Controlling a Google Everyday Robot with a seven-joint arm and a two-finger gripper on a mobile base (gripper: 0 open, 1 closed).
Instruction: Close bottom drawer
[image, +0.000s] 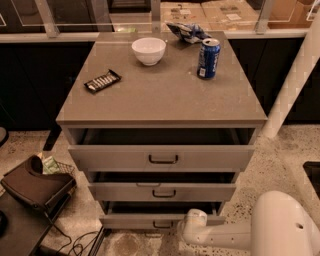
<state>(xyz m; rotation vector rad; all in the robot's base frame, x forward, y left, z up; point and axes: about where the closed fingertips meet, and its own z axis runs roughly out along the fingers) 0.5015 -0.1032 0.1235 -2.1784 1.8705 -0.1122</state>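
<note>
The bottom drawer (135, 220) is the lowest of three grey drawers, with a flat grey front and a small dark bar handle (161, 225). It stands out only a little from the cabinet, with a dark gap above its front. My white arm comes in from the lower right, and my gripper (187, 226) is at the drawer front, just right of the handle and against it. Its fingertips are hidden behind the wrist.
The middle drawer (162, 191) and top drawer (162, 158) stand partly open. On the cabinet top are a white bowl (148, 50), a blue can (208, 58), a snack bar (102, 80) and a chip bag (185, 31). A dark bag (35, 185) and cables lie on the floor at left.
</note>
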